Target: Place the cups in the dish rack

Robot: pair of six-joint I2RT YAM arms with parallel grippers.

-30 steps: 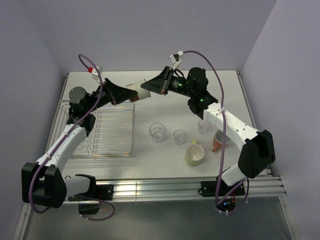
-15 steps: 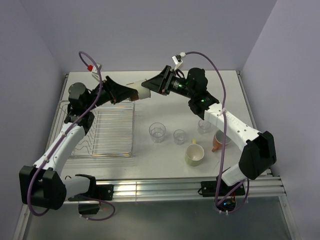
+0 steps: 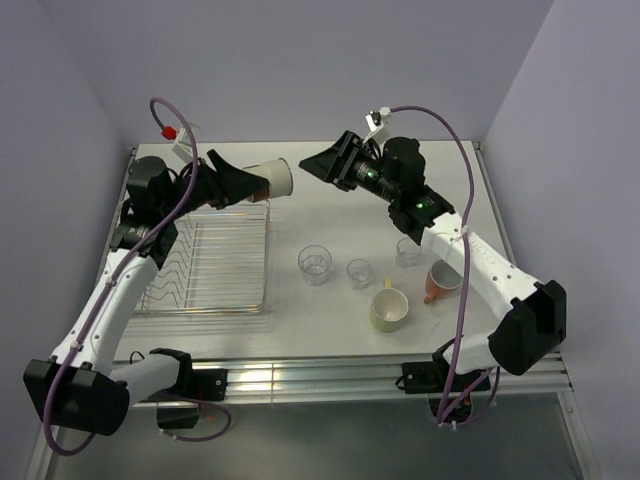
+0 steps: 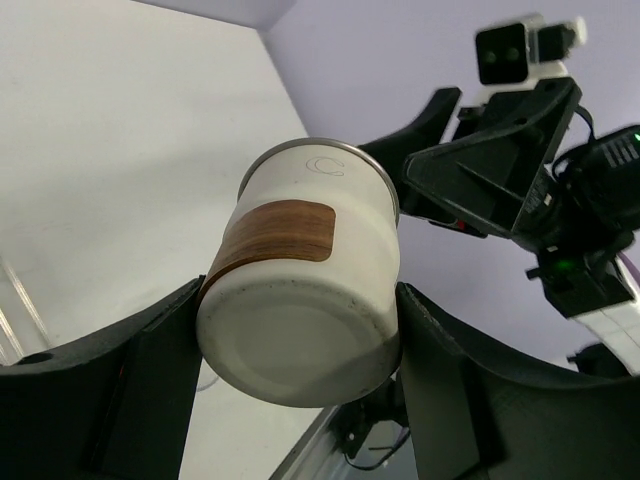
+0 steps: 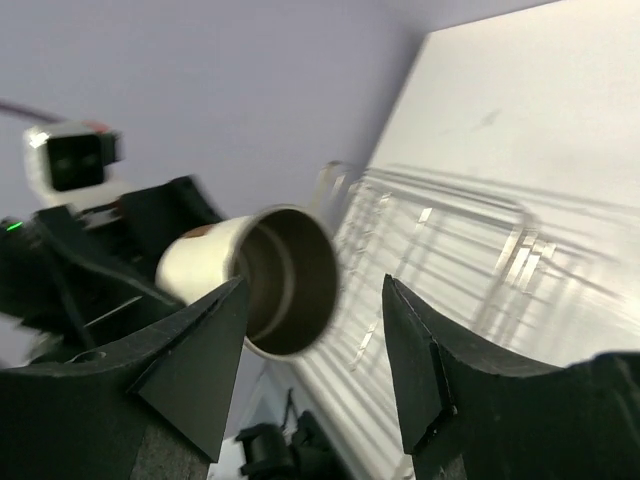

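The brown-and-cream cup (image 4: 300, 300) hung in the air on its side, clamped in my left gripper (image 3: 255, 183). Its base faced that wrist and its open mouth pointed away, toward the right gripper (image 3: 318, 165). I judged it a stiff, fairly light thing: a smooth cream wall with a brown patch and what looked like a metal rim. It would not crush, but it could slide in the pads if I swung it fast. The sensible hold was the one I had, with the fingers on opposite sides of the wall near the base, where the body is straight and the mouth stays free.

The left jaws were partly closed, pressed against the cup on both sides. The right gripper stood wide and empty, its fingertips just beyond the cup's mouth and not touching it. In the right wrist view the cup (image 5: 250, 275) showed between the spread fingers but clear of them.

The dish rack (image 3: 215, 260) lay below the left gripper, with no cup in it that I could see. The clear tumblers (image 3: 315, 263) and the two mugs (image 3: 390, 310) stood on the table, well below the right gripper and toward its base.
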